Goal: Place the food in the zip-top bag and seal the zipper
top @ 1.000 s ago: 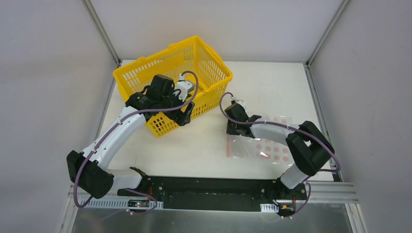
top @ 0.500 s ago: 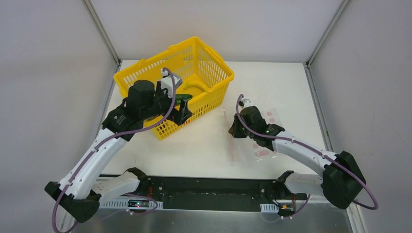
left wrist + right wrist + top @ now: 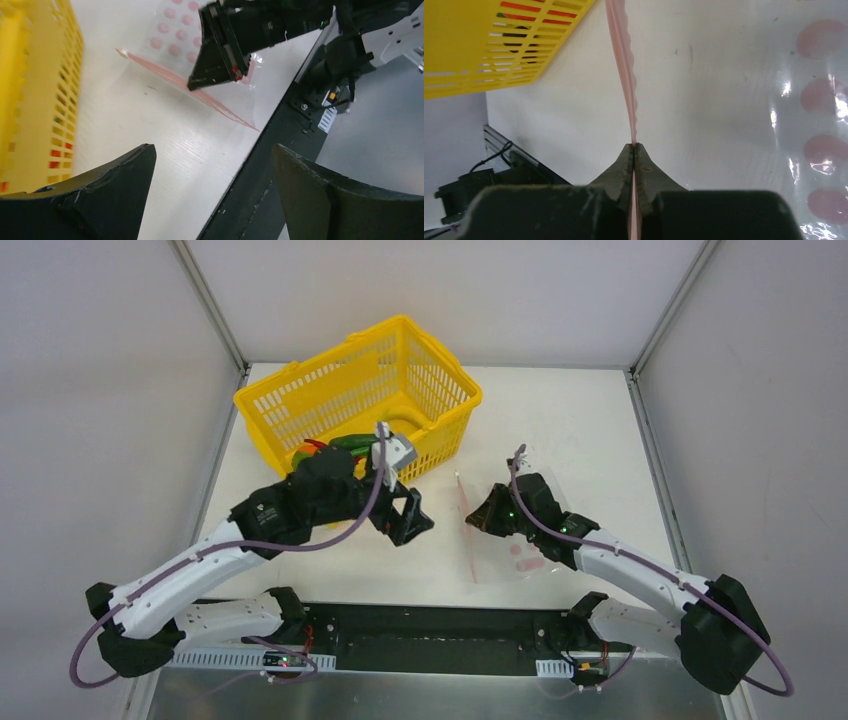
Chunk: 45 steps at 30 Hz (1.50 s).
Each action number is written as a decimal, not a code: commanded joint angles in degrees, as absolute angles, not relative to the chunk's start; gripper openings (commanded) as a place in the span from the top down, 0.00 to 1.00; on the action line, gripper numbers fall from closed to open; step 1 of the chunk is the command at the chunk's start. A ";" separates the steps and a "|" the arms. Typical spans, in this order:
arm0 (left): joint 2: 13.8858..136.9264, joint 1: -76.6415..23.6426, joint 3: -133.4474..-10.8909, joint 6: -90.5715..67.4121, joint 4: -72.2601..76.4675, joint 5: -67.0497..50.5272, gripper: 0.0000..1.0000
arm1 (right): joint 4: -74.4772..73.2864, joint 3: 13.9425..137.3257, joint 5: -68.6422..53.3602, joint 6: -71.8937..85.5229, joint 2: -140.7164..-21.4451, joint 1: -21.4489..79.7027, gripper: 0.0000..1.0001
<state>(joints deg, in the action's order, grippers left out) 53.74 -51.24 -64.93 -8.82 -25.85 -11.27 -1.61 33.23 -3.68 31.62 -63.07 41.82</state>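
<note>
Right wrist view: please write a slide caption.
Right pincer clamps the pink zipper of the dotted zip-top bag near the yellow basket.

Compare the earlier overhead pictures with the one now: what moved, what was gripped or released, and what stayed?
The left gripper came away from the yellow basket and swung toward the zip-top bag, open and empty. The right arm's elbow dropped outward; the right gripper stayed shut on the zipper. Nothing was newly gripped or released. The basket and the food in it stayed put.
</note>
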 commanded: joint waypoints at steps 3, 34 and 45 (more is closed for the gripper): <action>58.25 -62.58 -54.77 -22.50 -15.48 8.79 0.14 | 3.95 29.01 1.54 41.31 -55.34 41.67 1.00; 84.11 -68.88 -54.71 -36.74 0.64 14.40 0.54 | -5.31 31.81 0.58 41.31 -49.19 40.11 1.00; 87.26 -68.81 -56.18 -37.40 0.35 14.94 0.68 | -9.25 35.39 -3.72 38.12 -51.07 39.44 1.00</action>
<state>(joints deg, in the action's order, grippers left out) 86.39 -68.64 -54.22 -36.73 0.14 13.21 -7.66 31.88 -2.07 39.88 -51.18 39.86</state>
